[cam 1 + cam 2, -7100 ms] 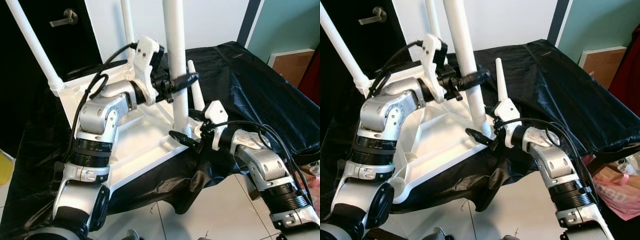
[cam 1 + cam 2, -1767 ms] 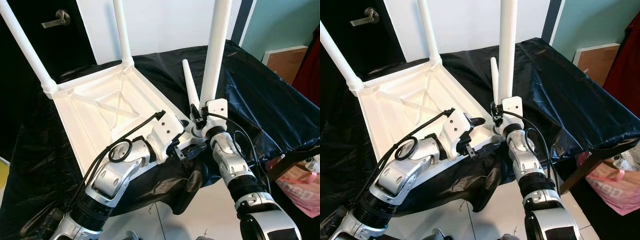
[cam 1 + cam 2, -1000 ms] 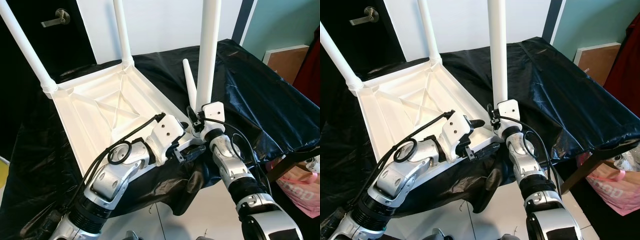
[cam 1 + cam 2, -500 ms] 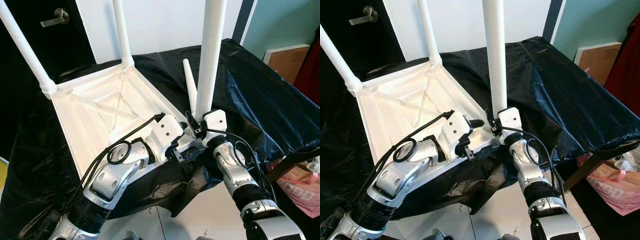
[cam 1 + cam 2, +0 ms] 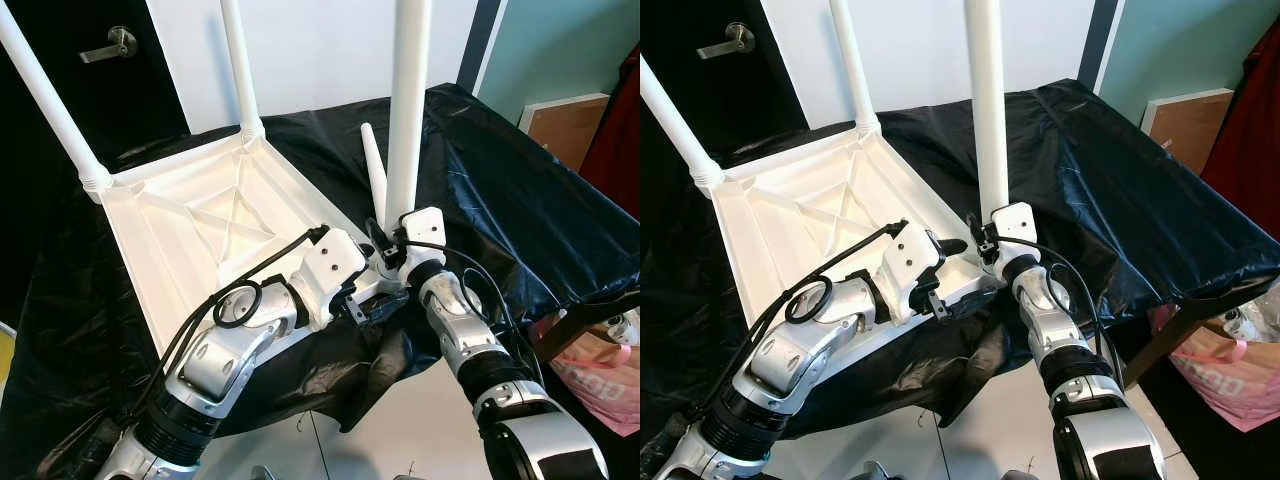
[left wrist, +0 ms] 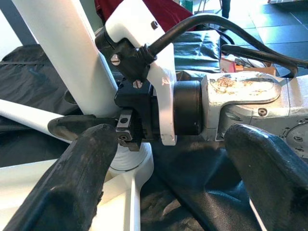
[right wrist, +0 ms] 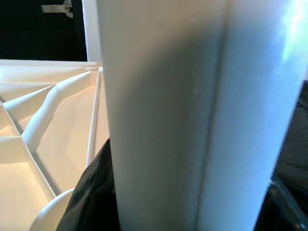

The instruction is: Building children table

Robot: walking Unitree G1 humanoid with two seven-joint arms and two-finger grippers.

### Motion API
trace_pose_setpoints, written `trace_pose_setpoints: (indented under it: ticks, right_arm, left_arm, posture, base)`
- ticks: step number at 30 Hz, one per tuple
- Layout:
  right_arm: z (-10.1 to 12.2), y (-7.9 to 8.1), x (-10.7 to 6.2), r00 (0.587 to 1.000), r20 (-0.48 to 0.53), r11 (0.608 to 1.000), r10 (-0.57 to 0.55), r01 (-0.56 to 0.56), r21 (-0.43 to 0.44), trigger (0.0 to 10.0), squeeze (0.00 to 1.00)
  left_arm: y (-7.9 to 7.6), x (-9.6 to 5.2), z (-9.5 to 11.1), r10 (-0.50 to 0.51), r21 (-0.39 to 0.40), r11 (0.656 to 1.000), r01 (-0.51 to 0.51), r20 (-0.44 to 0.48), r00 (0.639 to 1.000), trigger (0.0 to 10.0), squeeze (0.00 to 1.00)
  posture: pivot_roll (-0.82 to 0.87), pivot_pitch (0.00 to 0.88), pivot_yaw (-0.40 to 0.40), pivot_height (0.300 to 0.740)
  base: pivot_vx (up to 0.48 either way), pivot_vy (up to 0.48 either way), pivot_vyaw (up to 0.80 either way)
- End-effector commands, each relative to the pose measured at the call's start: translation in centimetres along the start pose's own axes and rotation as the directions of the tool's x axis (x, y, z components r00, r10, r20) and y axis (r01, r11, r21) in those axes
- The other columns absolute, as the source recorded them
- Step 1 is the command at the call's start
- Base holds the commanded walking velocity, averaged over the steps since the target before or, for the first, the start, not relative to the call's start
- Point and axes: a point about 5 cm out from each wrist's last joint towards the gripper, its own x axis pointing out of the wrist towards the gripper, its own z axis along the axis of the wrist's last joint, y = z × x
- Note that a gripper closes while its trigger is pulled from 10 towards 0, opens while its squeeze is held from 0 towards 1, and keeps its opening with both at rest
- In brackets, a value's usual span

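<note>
Black-draped worktop [image 5: 520, 180] carries an upturned white table [image 5: 190, 230]; right gripper [image 5: 385, 243] clasps its near leg [image 5: 408, 110], left gripper [image 5: 385, 303] released beside.

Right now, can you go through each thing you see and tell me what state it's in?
Tabletop: upside down on the black cover, ribs facing up.
Two far legs: fitted, standing in their corners.
Near leg: upright at its corner socket.
Spare leg: loose, lying on the cover.
Right gripper: shut on near leg at its base.
Left gripper: open, beside that corner.
Door: closed.
</note>
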Motion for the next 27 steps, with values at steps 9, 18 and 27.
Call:
trace_pose_setpoints:
  ticks: [9,18,27]
  right_arm:
    - [-4.0,-0.4,-2.2,0.981,-0.182,0.985,-0.061,0.088,0.148,10.0,0.0]
    - [-4.3,-0.7,-2.5,0.977,-0.192,0.977,-0.093,0.126,0.169,10.0,0.0]
    - [-3.8,-0.1,-2.9,0.992,-0.123,0.996,-0.034,0.043,0.075,10.0,0.0]
  left_arm:
    - [-0.1,-0.1,0.5,-0.032,0.015,0.999,0.032,0.007,0.999,10.0,0.0]
    - [-0.1,-0.1,0.5,-0.034,0.015,0.999,0.034,0.009,0.999,10.0,0.0]
    - [-0.2,-0.1,0.5,-0.038,0.02,0.999,0.038,0.006,0.999,10.0,0.0]
  posture:
    - [-0.05,0.03,0.03,0.74]
    - [-0.06,0.03,0.031,0.74]
    - [-0.05,0.023,0.034,0.74]
  base:
    - [0.0,0.0,0.0]
    - [0.0,0.0,0.0]
    - [0.0,0.0,0.0]
